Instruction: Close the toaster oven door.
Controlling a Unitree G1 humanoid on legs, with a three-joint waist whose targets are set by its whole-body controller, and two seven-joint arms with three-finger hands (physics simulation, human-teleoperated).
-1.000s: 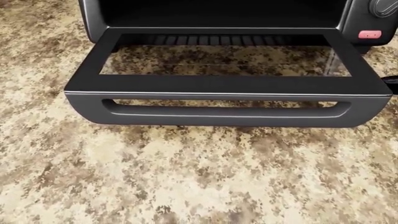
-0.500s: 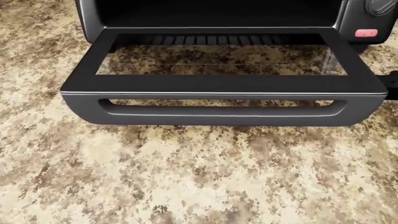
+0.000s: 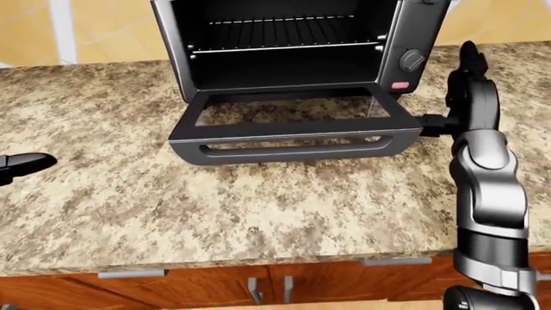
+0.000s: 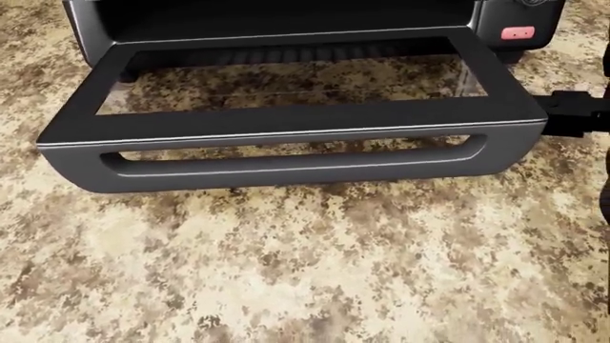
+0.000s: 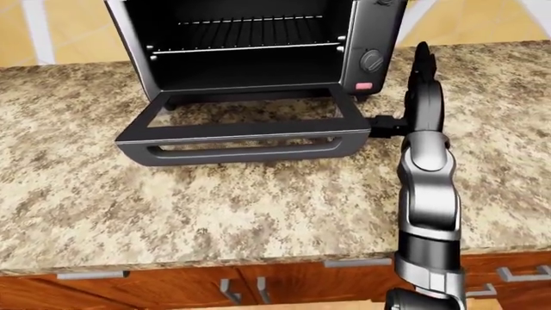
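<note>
The black toaster oven stands on the granite counter with its cavity and wire rack showing. Its glass door hangs down nearly flat, and the bar handle runs along the edge nearest me. My right hand is just right of the door's right end, open, with its fingers pointing up. One dark finger reaches left toward the door's corner, close to it; contact is unclear. Only a dark tip of my left hand shows at the left edge of the left-eye view, far from the oven.
The speckled granite counter spreads below and beside the oven. Its near edge sits above brown wooden cabinets with metal pulls. A knob and a pink button are on the oven's right panel. A tan tiled wall rises behind.
The head view has shifted, so the oven and door now sit further left and look slightly tilted. My right hand's finger shows more at the right edge. The door still hangs down.
</note>
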